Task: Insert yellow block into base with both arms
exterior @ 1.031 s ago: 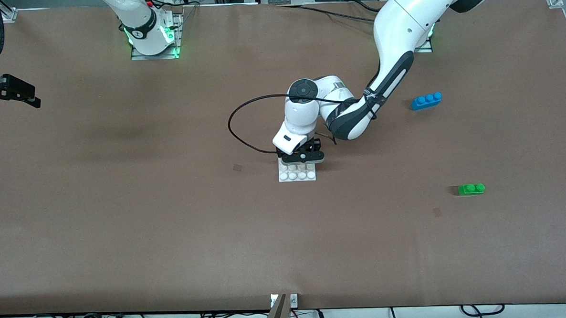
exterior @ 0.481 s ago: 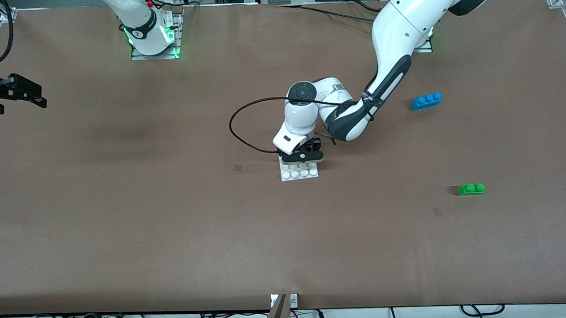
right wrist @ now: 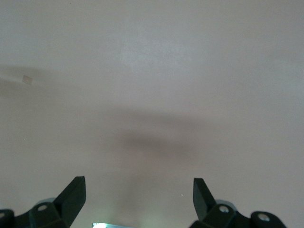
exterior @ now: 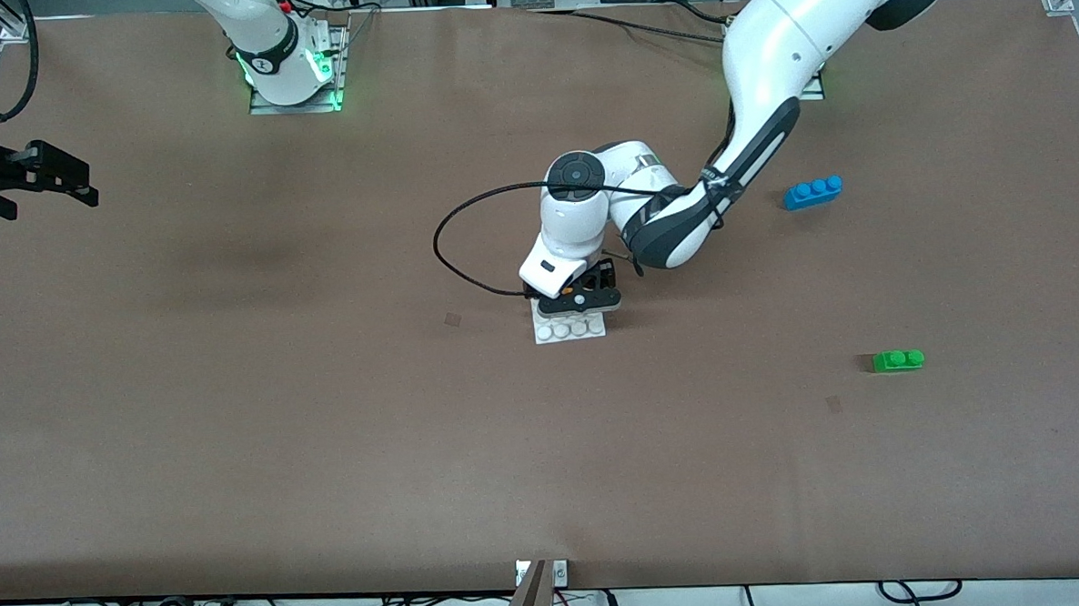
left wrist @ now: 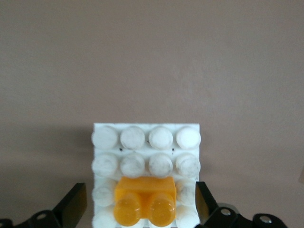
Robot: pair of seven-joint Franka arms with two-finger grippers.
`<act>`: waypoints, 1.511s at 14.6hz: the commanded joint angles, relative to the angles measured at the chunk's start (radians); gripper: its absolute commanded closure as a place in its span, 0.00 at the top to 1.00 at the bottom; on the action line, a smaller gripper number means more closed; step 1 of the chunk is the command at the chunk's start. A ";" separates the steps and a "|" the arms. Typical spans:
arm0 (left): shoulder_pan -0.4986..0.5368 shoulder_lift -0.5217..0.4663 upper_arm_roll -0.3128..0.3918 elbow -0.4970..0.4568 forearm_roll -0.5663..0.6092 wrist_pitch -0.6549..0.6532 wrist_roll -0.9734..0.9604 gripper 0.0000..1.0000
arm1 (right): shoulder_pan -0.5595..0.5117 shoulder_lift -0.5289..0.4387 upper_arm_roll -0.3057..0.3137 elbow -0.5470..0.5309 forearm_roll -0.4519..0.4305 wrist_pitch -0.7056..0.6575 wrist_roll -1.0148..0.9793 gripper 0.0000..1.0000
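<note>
The yellow block [left wrist: 146, 200] sits on the base [left wrist: 146, 130], squared to the stud grid and lying across the middle two studs of the rows closest to my left wrist, so I judge the insertion itself as good as done. My left gripper [left wrist: 141, 204] hangs low over that same edge of the base with its fingers [left wrist: 72, 204] spread wide, one on each side of the block and clear of it, holding nothing. What is left, as I read it, is only to lift off straight up without brushing the block, and perhaps a check that it is pressed fully home, which I cannot confirm from here. My right gripper [exterior: 47, 174] waits well away from the base, over bare table at the right arm's end, fingers wide apart and empty. The left wrist view gives me what the front view cannot: in the front view my own wrist and hand cover most of the block, and only the row of base studs nearest the front camera shows. The front view, in turn, shows what neither wrist view does: the blue brick [exterior: 812, 192] and the green brick [exterior: 898, 359] lying well apart from the base toward the left arm's end.
</note>
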 commanded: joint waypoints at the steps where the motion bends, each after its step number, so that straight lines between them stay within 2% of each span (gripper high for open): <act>1: 0.051 -0.029 -0.020 0.062 0.001 -0.094 0.086 1.00 | -0.002 0.017 -0.005 0.015 0.003 0.005 0.012 1.00; 5: 0.192 -0.102 -0.014 0.059 -0.095 -0.169 0.258 1.00 | 0.007 0.033 -0.002 0.016 0.005 0.033 0.012 1.00; 7: 0.254 -0.141 0.003 0.055 -0.135 -0.278 0.382 1.00 | 0.007 0.036 -0.002 0.016 0.026 0.048 0.012 1.00; 9: 0.251 -0.193 0.098 0.053 -0.193 -0.361 0.592 1.00 | 0.001 0.036 -0.003 0.016 0.034 0.041 0.011 1.00; 12: 0.253 -0.280 0.259 0.053 -0.392 -0.442 0.840 1.00 | -0.002 0.033 -0.006 0.018 0.036 0.038 0.012 1.00; 14: 0.254 -0.360 0.336 0.052 -0.463 -0.518 0.971 1.00 | -0.004 0.033 -0.006 0.018 0.036 0.038 0.012 1.00; 19: 0.256 -0.588 0.423 0.053 -0.488 -0.727 0.994 1.00 | -0.001 0.043 -0.008 0.016 0.034 0.052 0.011 1.00; 22: 0.256 -0.609 0.449 0.052 -0.496 -0.751 0.993 1.00 | 0.001 0.041 -0.008 0.018 0.020 0.061 0.011 1.00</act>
